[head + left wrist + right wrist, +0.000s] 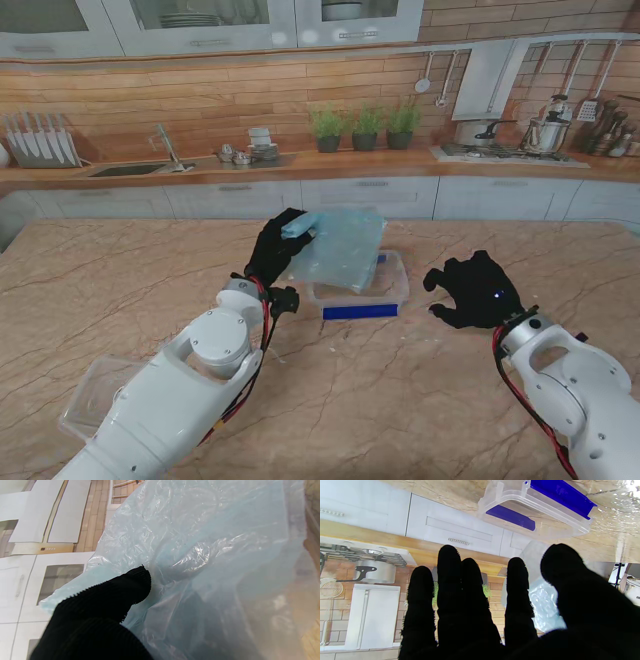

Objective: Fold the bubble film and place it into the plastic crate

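Bubble film (340, 248): folded, gripped by left robot hand (275, 248), hanging over plastic crate (395, 290) (blue latches). Right robot hand (478, 291): empty, fingers spread, beside crate, above table (400, 400).

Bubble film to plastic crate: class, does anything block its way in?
Nothing visible does. The left hand holds the bubble film over the open plastic crate; the right hand hovers open off to the right, apart from both.
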Available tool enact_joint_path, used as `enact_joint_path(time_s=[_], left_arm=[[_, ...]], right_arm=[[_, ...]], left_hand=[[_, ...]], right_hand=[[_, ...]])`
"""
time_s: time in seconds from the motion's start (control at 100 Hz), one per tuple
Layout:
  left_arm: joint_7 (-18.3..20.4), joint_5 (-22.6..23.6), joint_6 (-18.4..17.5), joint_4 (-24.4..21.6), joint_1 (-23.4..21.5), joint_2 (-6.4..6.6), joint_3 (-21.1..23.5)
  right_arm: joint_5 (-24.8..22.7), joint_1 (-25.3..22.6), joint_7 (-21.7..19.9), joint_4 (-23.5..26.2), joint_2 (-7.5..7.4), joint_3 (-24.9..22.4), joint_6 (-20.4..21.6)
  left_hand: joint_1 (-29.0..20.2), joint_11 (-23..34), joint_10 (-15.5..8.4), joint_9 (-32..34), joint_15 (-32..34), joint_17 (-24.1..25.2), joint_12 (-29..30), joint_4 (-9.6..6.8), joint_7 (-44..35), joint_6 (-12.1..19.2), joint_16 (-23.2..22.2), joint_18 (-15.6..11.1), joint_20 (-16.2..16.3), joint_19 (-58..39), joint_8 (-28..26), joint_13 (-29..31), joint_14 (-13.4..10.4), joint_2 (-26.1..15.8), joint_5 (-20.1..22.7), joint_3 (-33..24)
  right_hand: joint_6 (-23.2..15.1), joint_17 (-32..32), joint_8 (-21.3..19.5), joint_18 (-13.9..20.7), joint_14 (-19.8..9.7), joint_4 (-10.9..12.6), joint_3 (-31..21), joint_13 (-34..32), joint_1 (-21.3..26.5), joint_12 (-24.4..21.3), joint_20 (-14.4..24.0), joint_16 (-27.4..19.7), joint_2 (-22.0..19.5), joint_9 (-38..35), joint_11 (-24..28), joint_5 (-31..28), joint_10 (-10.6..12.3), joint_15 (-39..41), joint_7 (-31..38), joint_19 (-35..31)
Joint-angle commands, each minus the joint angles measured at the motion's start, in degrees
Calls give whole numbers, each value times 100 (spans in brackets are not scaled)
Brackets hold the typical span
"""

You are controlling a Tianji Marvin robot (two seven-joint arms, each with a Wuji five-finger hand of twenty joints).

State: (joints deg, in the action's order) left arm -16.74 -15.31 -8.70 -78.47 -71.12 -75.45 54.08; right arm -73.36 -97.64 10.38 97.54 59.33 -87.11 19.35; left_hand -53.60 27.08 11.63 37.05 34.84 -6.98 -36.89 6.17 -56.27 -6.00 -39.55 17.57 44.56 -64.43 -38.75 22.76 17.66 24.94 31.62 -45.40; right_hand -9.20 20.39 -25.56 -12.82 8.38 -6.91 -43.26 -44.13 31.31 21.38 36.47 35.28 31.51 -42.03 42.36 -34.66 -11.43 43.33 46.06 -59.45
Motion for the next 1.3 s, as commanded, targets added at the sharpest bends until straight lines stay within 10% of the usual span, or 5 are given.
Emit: enact_joint_path(time_s=[0.0, 0.45, 1.29], left_arm=[[-65, -39, 72, 112, 63, -198, -113], [-469, -745, 600, 984, 549, -722, -565], [-1135, -316, 309, 2473, 1188, -1416, -1092]], right_arm=[[29, -99, 39, 50, -21, -44, -13], [56, -142, 142, 20, -10, -63, -18], [86, -42, 168, -69, -11, 56, -38]], left_hand=[[109, 130, -125, -206, -186, 130, 299, -20, -252, -57, 179, -260, -173, 167, 44, -201, -264, 285, 14, -174], [107, 106, -32, -693, -322, 408, 547, 30, -459, -359, 415, -491, -549, 685, 148, -686, -263, 353, -31, -392], [-682, 165, -203, -1412, -661, 962, 960, 29, -347, -571, 1132, -1589, -2196, 1904, 861, -1395, -699, -810, -259, 1980]], right_hand=[[19, -106, -42, -63, 20, 228, 125, 142, 61, 59, 68, -9, -266, 95, -90, 77, -76, -91, -17, 164], [8, -126, -11, -69, 29, 322, 391, 168, 64, 57, 122, 16, -479, 97, -138, 90, -79, -116, 4, 209], [-31, -107, 56, -56, 11, 343, 478, 168, 194, 81, 198, 29, -516, 89, -200, 125, -62, -133, 131, 264]])
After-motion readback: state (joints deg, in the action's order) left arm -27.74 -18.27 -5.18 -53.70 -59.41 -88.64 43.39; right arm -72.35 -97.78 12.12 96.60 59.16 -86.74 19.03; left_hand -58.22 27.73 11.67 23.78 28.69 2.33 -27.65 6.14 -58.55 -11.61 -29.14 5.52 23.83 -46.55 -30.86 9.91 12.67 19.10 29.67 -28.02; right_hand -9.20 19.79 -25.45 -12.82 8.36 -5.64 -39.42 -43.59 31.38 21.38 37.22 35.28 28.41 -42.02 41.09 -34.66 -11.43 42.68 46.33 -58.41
